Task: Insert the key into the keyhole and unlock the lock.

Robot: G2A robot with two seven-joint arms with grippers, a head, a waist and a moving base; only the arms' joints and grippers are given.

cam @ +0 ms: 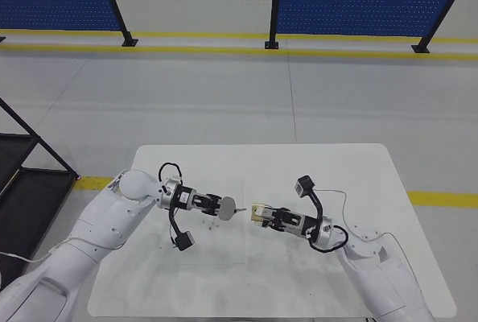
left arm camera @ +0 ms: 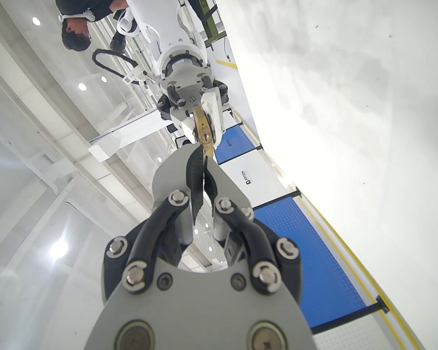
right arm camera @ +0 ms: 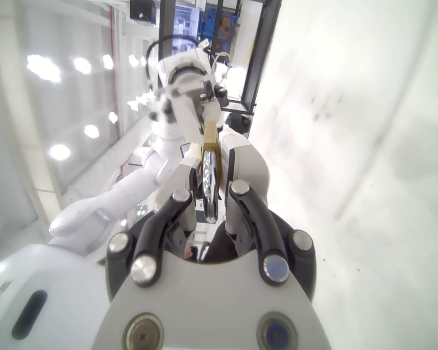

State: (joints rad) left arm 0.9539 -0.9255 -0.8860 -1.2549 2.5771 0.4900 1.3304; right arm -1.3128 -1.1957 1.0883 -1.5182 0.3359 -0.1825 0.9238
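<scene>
Top view: the left gripper (cam: pixel 229 208) and the right gripper (cam: pixel 267 216) are held tip to tip above the middle of the white table (cam: pixel 344 169), near each other but apart.

The left gripper is closed narrowly on the key (cam: pixel 238 212). Only a short grey length of it is seen beyond the fingertips. The key's long axis is laid along the gripper's own line, nearly level across the table, and its tip is pointed at the right gripper.

The lock (cam: pixel 257 213) is clamped between the fingers of the right gripper. Its long axis is set along that gripper's line, so that key and lock are drawn up on almost one common axis. A small gap is seen between the key's tip and the lock, and the key is not yet entered.

Left wrist view: the dark pads of the left gripper (left arm camera: pixel 200 160) are pressed together, with the key largely hidden between them. Beyond them the end face of the lock (left arm camera: pixel 204 134) is turned toward this camera, and the keyhole (left arm camera: pixel 205 136) is seen as a small mark on it.

Right wrist view: the brass body of the lock (right arm camera: pixel 208 140) is pointed away from the wrist, toward the other arm. The chrome shackle (right arm camera: pixel 208 194) is directed back between the fingers of the right gripper (right arm camera: pixel 208 163).
</scene>
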